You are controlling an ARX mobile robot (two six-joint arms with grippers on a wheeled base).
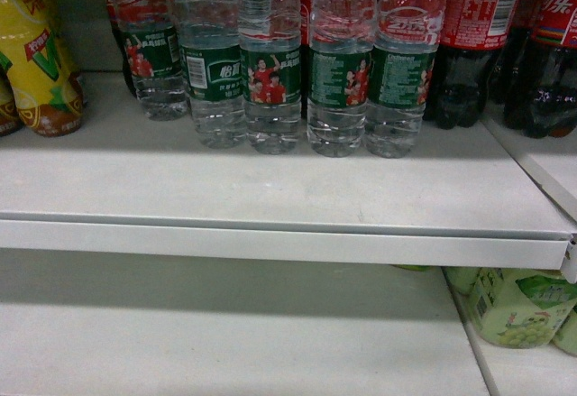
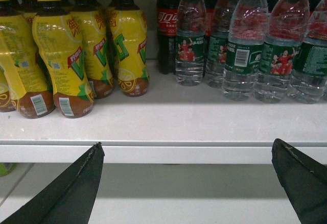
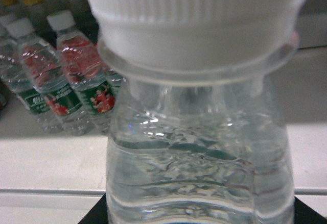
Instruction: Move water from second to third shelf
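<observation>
Water bottles (image 1: pixel 270 62) were clear w/ ribbed walls, dark green labels w/ white characters and red-shirted figures, pink-red tint above — caps white. Cola bottles (image 1: pixel 473 44) dark w/ red labels. Tea bottles (image 2: pixel 61 55) yellow w/ green marks, brown bases, yellow caps. Shelf (image 1: pixel 270 234) off-white. Left end effector (image 2: pixel 186 183) fingers (image 2: pixel 71 193) black.

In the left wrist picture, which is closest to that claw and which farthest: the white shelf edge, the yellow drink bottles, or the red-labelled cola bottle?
From the left claw:
1. White shelf edge, directly ahead of it.
2. Yellow drink bottles, on the shelf, left side.
3. Cola bottle, at the back, near the middle.
</observation>
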